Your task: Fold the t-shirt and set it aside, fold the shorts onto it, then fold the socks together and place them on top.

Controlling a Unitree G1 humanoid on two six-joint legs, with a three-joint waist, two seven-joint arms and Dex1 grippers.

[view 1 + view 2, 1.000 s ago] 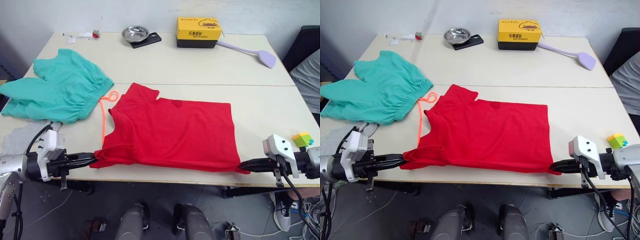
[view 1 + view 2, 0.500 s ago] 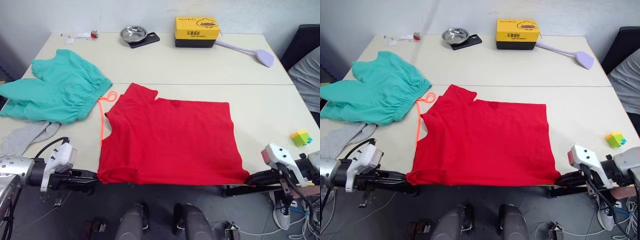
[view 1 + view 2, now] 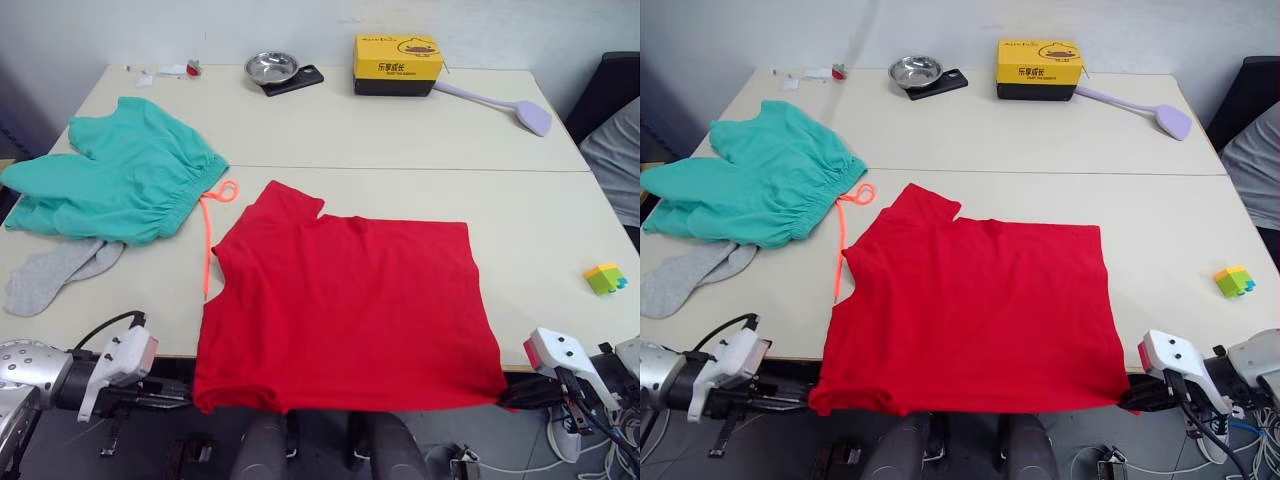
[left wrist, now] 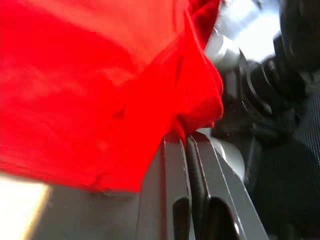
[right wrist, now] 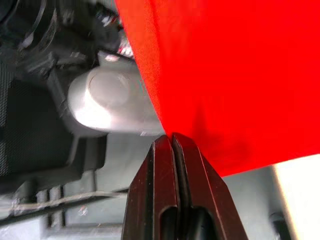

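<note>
T-shirt [image 3: 345,305] lies flat on the table [image 3: 400,130], its near edge hanging off the front. Left gripper [image 4: 187,137] and right gripper [image 5: 171,136] each pinch a near corner, fingers closed on cloth, as the wrist views show.

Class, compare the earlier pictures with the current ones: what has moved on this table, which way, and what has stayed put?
Both hands, left hand and right hand, kept pinching the bright red cotton t-shirt's near corners and drew it toward the robot, so its hem now hangs over the table's near edge. The teal-green fabric shorts and light grey knit socks stayed put.
</note>
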